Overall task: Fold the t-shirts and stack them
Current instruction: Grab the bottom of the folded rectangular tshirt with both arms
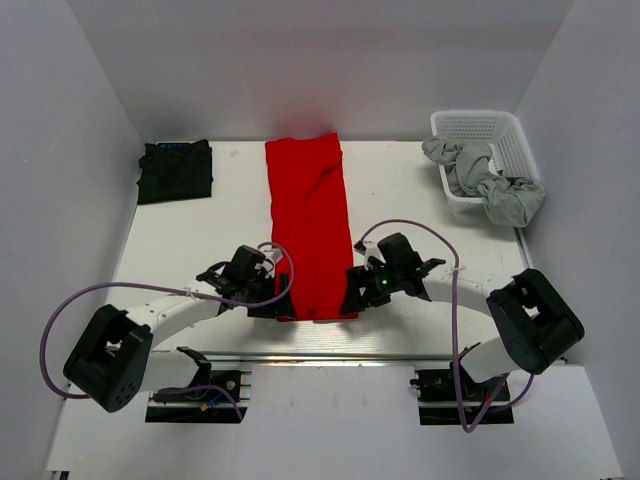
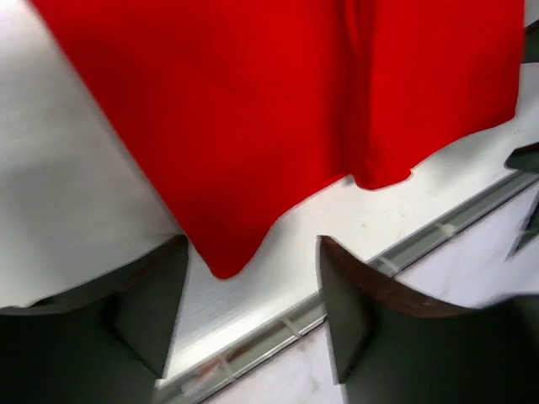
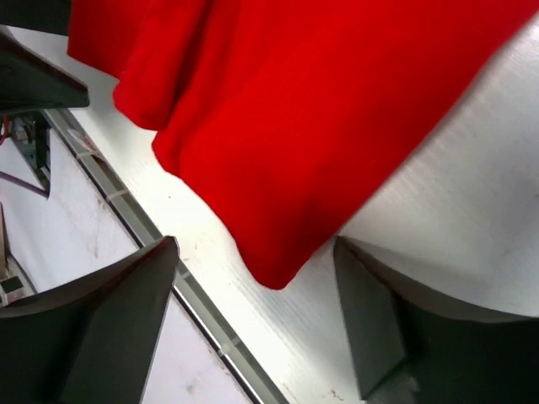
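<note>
The red t-shirt (image 1: 308, 220) lies as a long folded strip down the middle of the table, from the back to the near edge. My left gripper (image 1: 272, 303) is open at its near left corner (image 2: 221, 265), which lies between the fingers without being pinched. My right gripper (image 1: 352, 298) is open at its near right corner (image 3: 278, 273), likewise loose between the fingers. The black t-shirt (image 1: 175, 170) lies folded at the back left, with a blue neck label at its far edge.
A white lattice basket (image 1: 497, 128) stands at the back right with grey cloth (image 1: 500, 190) spilling over its near edge. A metal rail (image 1: 300, 353) runs along the table's near edge just on the near side of both grippers. White walls close in the table's left, back and right.
</note>
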Controlling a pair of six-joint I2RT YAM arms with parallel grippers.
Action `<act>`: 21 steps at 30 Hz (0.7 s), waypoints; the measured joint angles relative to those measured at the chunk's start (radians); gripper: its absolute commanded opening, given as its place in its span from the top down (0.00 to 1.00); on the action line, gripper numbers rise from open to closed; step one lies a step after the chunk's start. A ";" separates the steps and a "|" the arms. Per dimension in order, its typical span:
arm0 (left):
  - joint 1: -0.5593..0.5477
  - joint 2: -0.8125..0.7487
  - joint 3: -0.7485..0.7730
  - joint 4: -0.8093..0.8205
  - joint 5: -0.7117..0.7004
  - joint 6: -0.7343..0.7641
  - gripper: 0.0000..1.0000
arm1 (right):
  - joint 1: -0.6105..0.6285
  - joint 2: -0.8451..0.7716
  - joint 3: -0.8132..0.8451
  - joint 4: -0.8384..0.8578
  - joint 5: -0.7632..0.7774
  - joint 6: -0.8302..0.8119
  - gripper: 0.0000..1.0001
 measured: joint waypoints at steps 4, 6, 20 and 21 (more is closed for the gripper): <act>-0.010 0.060 0.019 0.024 -0.003 0.013 0.55 | -0.001 0.024 0.000 0.020 0.000 0.014 0.37; -0.011 0.074 0.023 0.026 -0.003 0.018 0.60 | -0.001 0.029 -0.001 0.019 0.006 0.018 0.44; -0.013 0.059 0.013 0.022 -0.015 0.035 1.00 | -0.001 0.031 -0.031 -0.017 0.039 0.018 1.00; -0.013 0.044 0.010 0.016 -0.013 0.035 1.00 | -0.001 0.026 -0.031 -0.019 0.039 0.018 1.00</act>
